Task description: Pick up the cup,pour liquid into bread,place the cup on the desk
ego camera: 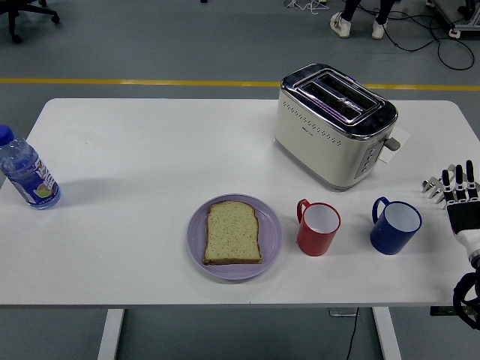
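A slice of bread (pixel 233 232) lies on a lilac plate (pixel 271 237) near the table's front edge. To its right stands a red cup (pixel 318 228), upright, handle to the upper left. Further right is a blue cup (pixel 395 226), also upright. My right hand (pixel 454 188) is at the picture's right edge, to the right of the blue cup and apart from it, fingers spread and holding nothing. The left arm does not show.
A cream and chrome toaster (pixel 333 124) stands behind the cups. A water bottle (pixel 27 172) with a blue cap stands at the table's far left edge. A person's feet show on the floor at the top.
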Controlling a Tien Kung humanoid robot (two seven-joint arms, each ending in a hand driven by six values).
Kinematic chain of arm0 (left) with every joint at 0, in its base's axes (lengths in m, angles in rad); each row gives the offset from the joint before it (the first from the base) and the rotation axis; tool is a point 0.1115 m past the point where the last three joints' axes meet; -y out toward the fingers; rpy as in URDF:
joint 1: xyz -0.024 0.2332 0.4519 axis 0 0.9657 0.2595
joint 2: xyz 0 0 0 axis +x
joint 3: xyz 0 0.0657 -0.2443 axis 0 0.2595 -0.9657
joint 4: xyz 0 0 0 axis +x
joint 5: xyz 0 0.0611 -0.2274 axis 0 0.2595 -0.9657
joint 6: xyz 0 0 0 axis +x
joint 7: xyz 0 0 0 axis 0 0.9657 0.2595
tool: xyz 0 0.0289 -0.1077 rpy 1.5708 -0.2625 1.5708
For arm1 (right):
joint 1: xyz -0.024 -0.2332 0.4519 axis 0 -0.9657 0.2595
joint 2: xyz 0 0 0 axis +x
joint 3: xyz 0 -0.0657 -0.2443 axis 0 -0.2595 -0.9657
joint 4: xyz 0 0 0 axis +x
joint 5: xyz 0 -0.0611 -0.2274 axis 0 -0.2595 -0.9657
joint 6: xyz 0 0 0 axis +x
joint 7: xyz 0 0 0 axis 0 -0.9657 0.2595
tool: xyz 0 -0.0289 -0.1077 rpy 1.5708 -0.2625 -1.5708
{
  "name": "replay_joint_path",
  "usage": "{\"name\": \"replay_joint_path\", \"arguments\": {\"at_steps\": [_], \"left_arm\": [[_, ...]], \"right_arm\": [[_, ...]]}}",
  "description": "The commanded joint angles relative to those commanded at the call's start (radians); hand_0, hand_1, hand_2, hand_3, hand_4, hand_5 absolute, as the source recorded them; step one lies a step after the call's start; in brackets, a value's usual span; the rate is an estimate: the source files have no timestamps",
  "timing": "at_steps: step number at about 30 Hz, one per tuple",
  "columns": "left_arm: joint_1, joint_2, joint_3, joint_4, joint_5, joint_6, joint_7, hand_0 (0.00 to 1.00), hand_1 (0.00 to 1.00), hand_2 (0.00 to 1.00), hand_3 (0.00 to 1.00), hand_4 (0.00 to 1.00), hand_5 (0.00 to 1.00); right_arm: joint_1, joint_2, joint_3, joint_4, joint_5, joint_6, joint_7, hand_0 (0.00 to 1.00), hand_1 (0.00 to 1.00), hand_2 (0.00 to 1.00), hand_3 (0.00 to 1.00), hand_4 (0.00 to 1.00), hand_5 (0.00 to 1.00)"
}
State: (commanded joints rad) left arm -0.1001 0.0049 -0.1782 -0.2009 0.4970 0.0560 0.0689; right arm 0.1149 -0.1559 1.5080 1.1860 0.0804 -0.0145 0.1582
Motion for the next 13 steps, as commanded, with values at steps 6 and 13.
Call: {"name": "replay_joint_path", "arguments": {"at_steps": [6, 13], "left_arm": [[0.0, -0.001, 0.0, 0.0, -0.001, 0.0, 0.0, 0.635, 0.646, 0.657, 0.552, 0.321, 0.836], [0.001, -0.001, 0.0, 0.0, -0.002, 0.0, 0.0, 0.635, 0.646, 0.657, 0.552, 0.321, 0.836]], "right_arm": [[0.0, 0.0, 0.002, 0.0, 0.002, -0.001, 0.001, 0.617, 0.536, 0.622, 0.599, 0.554, 0.077], [-0.002, -0.001, 0.006, 0.001, 0.004, -0.012, 0.0, 0.617, 0.535, 0.622, 0.599, 0.553, 0.077]]}}
